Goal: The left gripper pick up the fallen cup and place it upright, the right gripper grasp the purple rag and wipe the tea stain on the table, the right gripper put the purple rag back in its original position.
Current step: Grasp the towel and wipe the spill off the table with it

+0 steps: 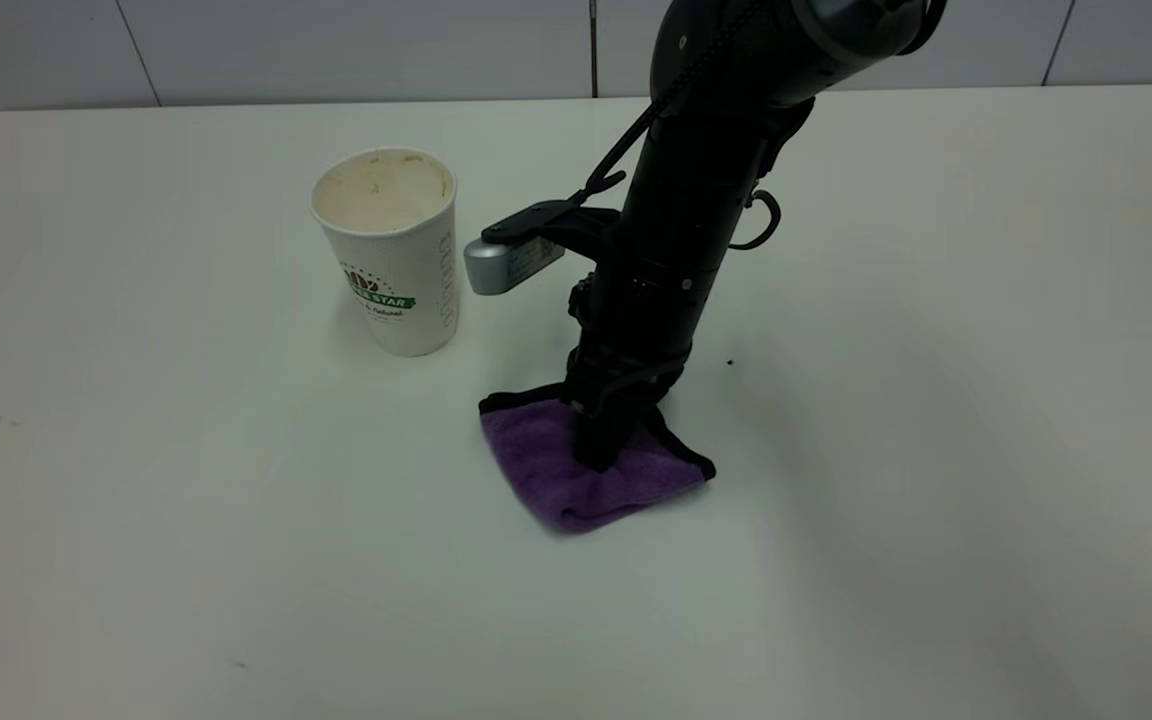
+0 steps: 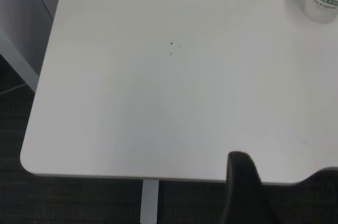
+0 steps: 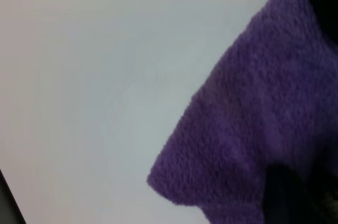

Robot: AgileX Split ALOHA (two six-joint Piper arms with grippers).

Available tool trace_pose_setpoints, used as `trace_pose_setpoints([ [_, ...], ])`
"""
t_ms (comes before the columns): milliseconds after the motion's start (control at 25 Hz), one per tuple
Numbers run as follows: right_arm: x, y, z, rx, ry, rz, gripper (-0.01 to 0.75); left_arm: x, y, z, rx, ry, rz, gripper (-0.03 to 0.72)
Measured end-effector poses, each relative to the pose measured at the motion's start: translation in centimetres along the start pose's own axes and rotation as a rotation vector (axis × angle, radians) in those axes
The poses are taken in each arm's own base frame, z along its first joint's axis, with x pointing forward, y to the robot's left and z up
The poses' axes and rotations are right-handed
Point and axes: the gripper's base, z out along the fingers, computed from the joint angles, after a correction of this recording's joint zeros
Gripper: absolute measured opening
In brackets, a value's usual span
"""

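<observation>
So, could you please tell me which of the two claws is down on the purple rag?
The right claw, the one with the silver-grey piece on its side, presses on the purple rag. The left claw sits back at the table's edge.

Exterior view looks from the arms' own side, angled down over the table, left wrist view high over a table corner, sharing the cup, right wrist view pressed close to the purple rag.
</observation>
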Motion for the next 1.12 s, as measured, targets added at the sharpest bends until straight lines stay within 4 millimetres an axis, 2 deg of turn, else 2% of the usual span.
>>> trace_pose_setpoints([
  [120, 0.3, -0.7, -0.1, 0.064, 0.034, -0.008, 0.034, 0.0, 0.0, 0.0, 0.0, 0.0, 0.0, 0.457],
  [280, 0.4, -1.8, -0.8, 0.19, 0.04, 0.074, 0.034, 0.0, 0.0, 0.0, 0.0, 0.0, 0.0, 0.457],
  [480, 1.3, -5.3, -2.5, 0.363, -0.005, 0.227, 0.036, 0.0, 0.0, 0.0, 0.0, 0.0, 0.0, 0.457],
  [760, 5.0, -9.5, -4.8, 0.423, 0.042, 0.4, 0.038, 0.0, 0.0, 0.0, 0.0, 0.0, 0.001, 0.457],
  [1120, 9.8, -12.8, -6.9, 0.382, 0.131, 0.546, 0.044, 0.0, 0.0, 0.0, 0.0, 0.0, 0.001, 0.457],
])
